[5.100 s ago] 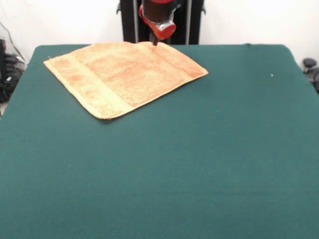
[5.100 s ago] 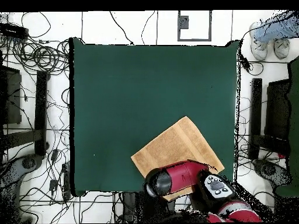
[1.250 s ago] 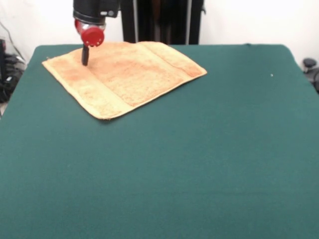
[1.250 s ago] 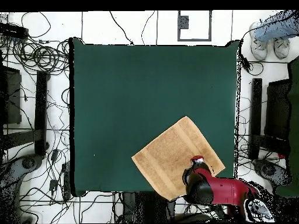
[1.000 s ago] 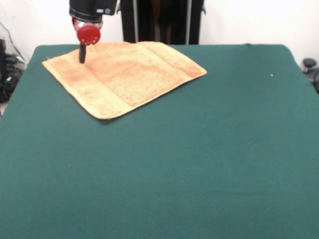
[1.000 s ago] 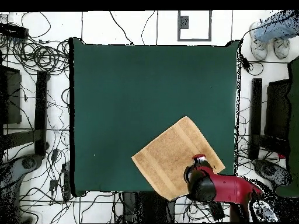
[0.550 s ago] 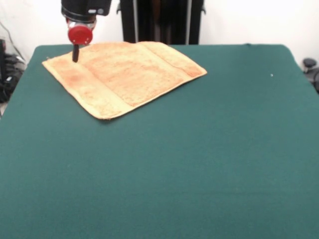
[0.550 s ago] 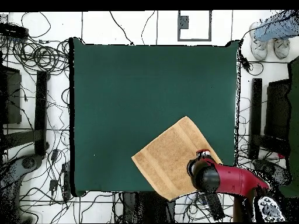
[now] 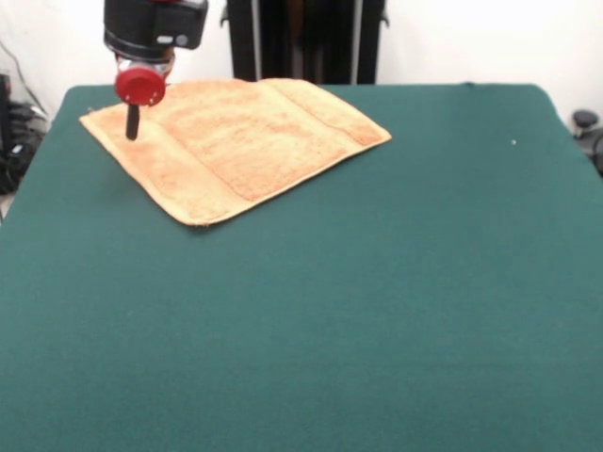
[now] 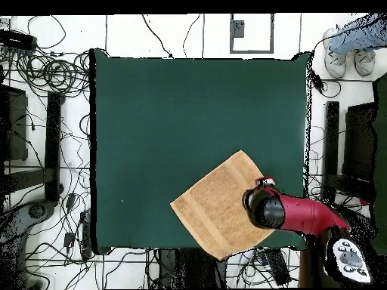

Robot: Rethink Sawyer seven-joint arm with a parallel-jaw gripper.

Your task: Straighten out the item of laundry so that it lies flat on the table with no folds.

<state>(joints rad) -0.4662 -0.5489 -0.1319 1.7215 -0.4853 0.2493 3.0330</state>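
The orange-tan towel point(image 9: 236, 141) lies spread out as a slanted rectangle at the far left of the green table point(image 9: 377, 301), its far edge at the table's far side. In the overhead view the towel point(image 10: 219, 204) is a diamond near the robot's side, with its bottom corner over the table's point(image 10: 166, 136) edge. My gripper point(image 9: 132, 122) hangs over the towel's left corner, its tip a single dark bar a little way above the cloth, shut and holding nothing. In the overhead view the arm's red and black head point(image 10: 264, 205) covers the gripper.
Cables point(image 10: 45, 75) and stands lie on the floor around the table. A person's legs and shoes point(image 10: 348, 45) show at the overhead view's top right. The robot's black pedestal point(image 9: 301, 38) stands behind the table's far edge.
The gripper has moved left across the towel's far part in the front view, from its far middle to its left corner. The towel has hardly shifted.
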